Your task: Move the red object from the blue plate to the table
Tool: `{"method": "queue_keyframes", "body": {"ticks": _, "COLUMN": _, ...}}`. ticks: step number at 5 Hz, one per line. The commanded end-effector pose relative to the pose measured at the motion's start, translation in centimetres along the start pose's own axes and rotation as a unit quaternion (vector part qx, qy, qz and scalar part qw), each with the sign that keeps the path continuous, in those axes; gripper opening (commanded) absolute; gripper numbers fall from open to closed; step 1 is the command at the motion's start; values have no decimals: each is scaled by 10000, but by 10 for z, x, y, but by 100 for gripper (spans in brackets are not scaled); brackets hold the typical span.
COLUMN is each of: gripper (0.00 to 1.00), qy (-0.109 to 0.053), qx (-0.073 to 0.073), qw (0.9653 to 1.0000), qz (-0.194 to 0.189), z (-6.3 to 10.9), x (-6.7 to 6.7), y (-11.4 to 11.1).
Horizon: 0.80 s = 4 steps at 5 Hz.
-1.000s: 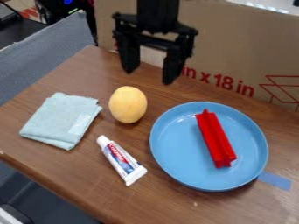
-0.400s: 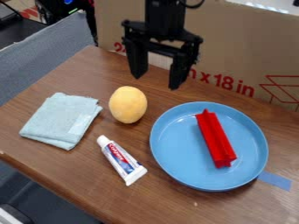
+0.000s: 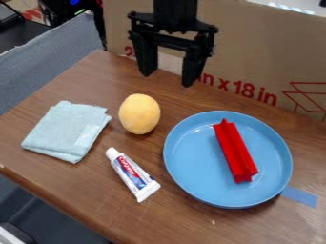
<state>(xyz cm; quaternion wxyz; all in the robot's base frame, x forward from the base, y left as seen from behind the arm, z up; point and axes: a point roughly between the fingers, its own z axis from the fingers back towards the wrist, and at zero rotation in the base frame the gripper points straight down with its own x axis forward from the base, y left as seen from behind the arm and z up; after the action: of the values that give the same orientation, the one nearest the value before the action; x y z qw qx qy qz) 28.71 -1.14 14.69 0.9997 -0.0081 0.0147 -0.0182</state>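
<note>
Red plastic, ridged along its top, the block is lying inside the blue plate, running lengthwise from the far rim toward the near right side and resting a little right of the plate's centre. The plate is sitting on the right part of the brown wood-grain table, close to the far edge.

The black gripper is hanging above the far side of the table, pointing down, its two fingers spread wide with nothing between them. It is standing well apart from the plate and the block, up and to the left of them in the view, in front of a cardboard box with red print.

A pale yellow ball is resting just left of the plate, not touching it as far as the view shows. A white tube with red print is lying at an angle near the front edge, between the plate and a pale teal cloth that is lying folded on the left. A strip of blue tape is showing at the table's right edge, just beyond the plate.
</note>
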Motion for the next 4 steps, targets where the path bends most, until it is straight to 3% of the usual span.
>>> {"method": "queue_keyframes", "body": {"ticks": 1, "gripper": 100, "qy": -237, "qx": -76, "qw": 9997, "qz": -12, "z": 7, "x": 5, "y": 0}}
{"method": "queue_keyframes", "body": {"ticks": 2, "gripper": 100, "qy": -150, "qx": -74, "qw": 9999, "qz": 36, "z": 1, "x": 5, "y": 1}}
{"method": "queue_keyframes", "body": {"ticks": 3, "gripper": 100, "qy": -156, "qx": 33, "qw": 9999, "qz": 27, "z": 12, "x": 11, "y": 2}}
{"method": "queue_keyframes", "body": {"ticks": 4, "gripper": 100, "qy": -281, "qx": 94, "qw": 9995, "qz": -104, "z": 8, "x": 10, "y": -3}}
